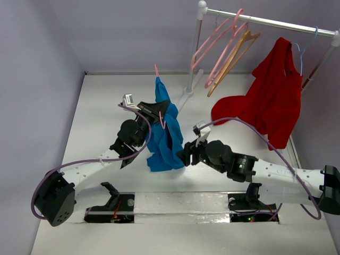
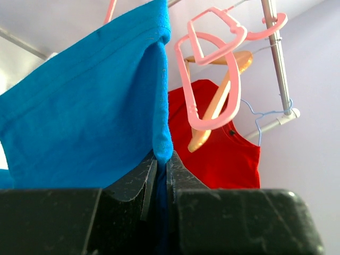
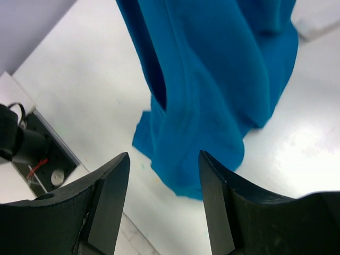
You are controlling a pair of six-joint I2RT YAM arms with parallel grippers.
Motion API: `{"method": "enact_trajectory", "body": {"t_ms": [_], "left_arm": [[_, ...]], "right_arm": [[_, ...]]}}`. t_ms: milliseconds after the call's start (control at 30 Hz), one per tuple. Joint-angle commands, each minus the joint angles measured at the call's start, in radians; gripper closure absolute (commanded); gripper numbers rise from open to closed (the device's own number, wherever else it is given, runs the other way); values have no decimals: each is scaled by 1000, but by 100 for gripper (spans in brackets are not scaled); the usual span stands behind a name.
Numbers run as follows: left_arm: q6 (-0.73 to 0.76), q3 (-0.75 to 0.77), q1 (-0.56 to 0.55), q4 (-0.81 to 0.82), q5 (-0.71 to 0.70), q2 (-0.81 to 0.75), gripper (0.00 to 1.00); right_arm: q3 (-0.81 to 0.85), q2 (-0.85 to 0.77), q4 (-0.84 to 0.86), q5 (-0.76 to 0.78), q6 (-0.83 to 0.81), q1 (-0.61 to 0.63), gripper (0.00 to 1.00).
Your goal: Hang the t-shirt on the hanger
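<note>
We see bare white counter point(image 1: 101, 106) all along the left edge, from the near corner to the far one, and the left arm slants across it toward the middle. The left claw point(image 1: 159, 116) is raised over mid-counter and clamped tight on a fold of the t-shirt point(image 1: 166, 141). In the wrist view its fingers point(image 2: 133, 183) pinch the blue cloth. The one t-shirt hangs from that grip in a narrow bundle with its hem low over the counter; we cannot tell whether it touches. The hanger point(image 1: 157, 70) is inside the cloth, and its pink end sticks up above the top. Just right of the hem, the right claw point(image 1: 186, 155) has its jaws spread and holds nothing, with the hem beyond its tips in the wrist view. Bare counter lies between the t-shirt and the far edge. At the far right corner one rack point(image 1: 265, 21) carries overlapping pink hangers point(image 2: 212, 126), of which we count two for sure. It also carries one wooden hanger point(image 1: 247, 37) and one red garment point(image 1: 273, 95) on one blue hanger point(image 2: 258, 127), crowding the right edge.
</note>
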Motion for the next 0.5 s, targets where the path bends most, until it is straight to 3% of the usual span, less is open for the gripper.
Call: {"method": "enact_trajectory", "body": {"t_ms": [0, 300, 467], "left_arm": [[-27, -12, 5, 70, 37, -36, 100], [1, -17, 5, 16, 49, -87, 100], [-36, -41, 5, 20, 112, -107, 100]], "right_arm": [[84, 52, 18, 34, -58, -18, 40], [96, 118, 105, -135, -59, -110, 38], [119, 187, 122, -196, -72, -119, 45]]}}
